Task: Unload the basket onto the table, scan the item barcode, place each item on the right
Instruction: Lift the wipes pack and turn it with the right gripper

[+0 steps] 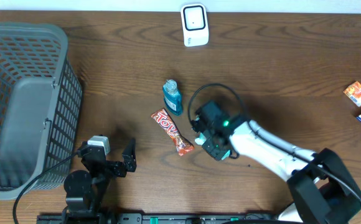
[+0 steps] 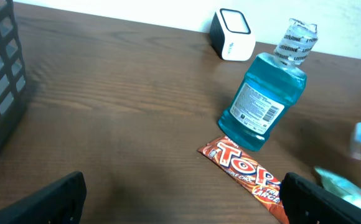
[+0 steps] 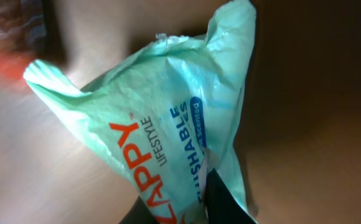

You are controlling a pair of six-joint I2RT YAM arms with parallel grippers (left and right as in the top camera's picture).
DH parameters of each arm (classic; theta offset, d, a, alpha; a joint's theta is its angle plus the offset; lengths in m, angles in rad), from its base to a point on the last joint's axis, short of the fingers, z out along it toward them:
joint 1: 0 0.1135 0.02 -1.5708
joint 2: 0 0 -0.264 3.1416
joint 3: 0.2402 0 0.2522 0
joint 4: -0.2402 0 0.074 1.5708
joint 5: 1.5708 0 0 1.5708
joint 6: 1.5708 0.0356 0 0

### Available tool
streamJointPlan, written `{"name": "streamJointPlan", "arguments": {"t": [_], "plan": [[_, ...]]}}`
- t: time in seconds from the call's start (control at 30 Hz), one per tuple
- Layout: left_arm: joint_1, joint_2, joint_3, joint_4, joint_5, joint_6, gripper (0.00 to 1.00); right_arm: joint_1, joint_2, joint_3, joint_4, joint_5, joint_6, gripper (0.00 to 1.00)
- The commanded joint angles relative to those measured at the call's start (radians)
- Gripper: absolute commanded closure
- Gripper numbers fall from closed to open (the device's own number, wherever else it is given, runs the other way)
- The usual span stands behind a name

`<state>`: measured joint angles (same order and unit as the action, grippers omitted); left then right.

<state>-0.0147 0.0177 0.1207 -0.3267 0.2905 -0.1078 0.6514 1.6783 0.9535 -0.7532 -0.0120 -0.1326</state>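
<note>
Seemingly the right gripper (image 1: pixel 205 143) pinches a thin fold of the mint-green plastic wipes packet (image 3: pixel 168 124), which could slip free; the left gripper (image 2: pixel 183 196) stands spread.

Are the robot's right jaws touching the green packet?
Touching. The right wrist view shows the right jaws clamped on the lower edge of the green packet.

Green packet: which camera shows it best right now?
Right wrist. The green packet fills the frame, its printed lettering readable. Overhead, the right gripper covers nearly all of it. Left wrist catches only a blurred green sliver at the right edge.
</note>
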Motion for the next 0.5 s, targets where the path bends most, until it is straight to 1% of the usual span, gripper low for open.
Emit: {"name": "streamJointPlan", "arguments": {"t": [0.0, 0.03, 0.1, 0.2, 0.33, 0.47], "plan": [[0.004, -0.001, -0.014, -0.025, 0.015, -0.002, 0.02, -0.098, 0.008, 0.102, -0.106, -0.44, -0.074, 0.94], [0.004, -0.001, -0.014, -0.025, 0.015, -0.002, 0.02, -0.132, 0.008, 0.125, -0.148, -0.544, -0.117, 0.97], [0.004, -0.001, -0.014, -0.025, 0.015, -0.002, 0.02, -0.196, 0.008, 0.15, -0.211, -0.736, -0.204, 0.99], [0.004, -0.001, -0.014, -0.025, 0.015, -0.002, 0.02, -0.286, 0.009, 0.152, -0.28, -0.96, -0.318, 0.99], [0.004, -0.001, -0.014, -0.025, 0.015, -0.002, 0.02, -0.36, 0.009, 0.151, -0.389, -1.125, -0.401, 0.99], [0.004, -0.001, -0.014, -0.025, 0.015, -0.002, 0.01, -0.393, 0.009, 0.151, -0.46, -1.241, -0.4, 0.99]]}}
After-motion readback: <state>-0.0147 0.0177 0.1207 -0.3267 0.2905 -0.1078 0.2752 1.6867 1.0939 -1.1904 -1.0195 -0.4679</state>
